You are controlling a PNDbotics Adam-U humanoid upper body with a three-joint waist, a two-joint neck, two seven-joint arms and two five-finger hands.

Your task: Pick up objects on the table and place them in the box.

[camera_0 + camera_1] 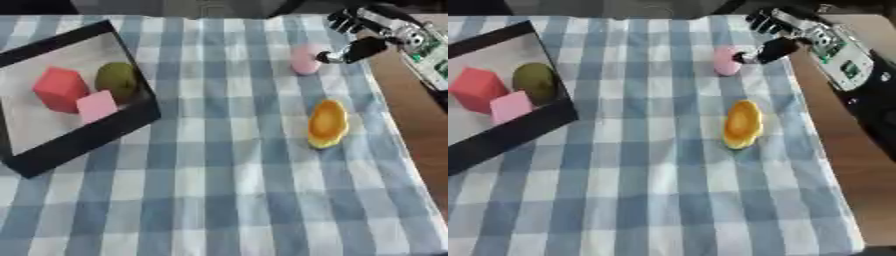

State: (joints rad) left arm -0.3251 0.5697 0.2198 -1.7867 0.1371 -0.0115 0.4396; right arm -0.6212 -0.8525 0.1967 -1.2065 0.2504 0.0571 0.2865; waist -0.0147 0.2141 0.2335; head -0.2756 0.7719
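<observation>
My right hand (372,37) comes in from the upper right corner of the frame, over the far right edge of the cloth (227,190). Its thumb (350,52) reaches down and left, and its tip is above the right side of the pink object (304,60), a small rounded piece in the upper right of the frame. The fingers (765,21) sit higher, curled a little, above and to the right of the pink object and not closed round it. Nothing is held; the hand is open, not yet touching the object. My left hand shows in neither view.

Below the pink object, right of centre, lies an orange and yellow object (327,123), elongated, running up and down the frame, well apart from my hand. Both pieces rest on the blue and white checked cloth.

The box (83,142) is in the upper left of the frame, a shallow tray with a black rim and a pale floor, turned askew to the checks. Three things lie in it: a red block (59,88) at the left, a dark green rounded object (116,80) just beside it to the right, and a pink cube (96,106) below and between them, touching the red block.

Bare brown table (420,125) shows along the right edge, beyond the cloth.
</observation>
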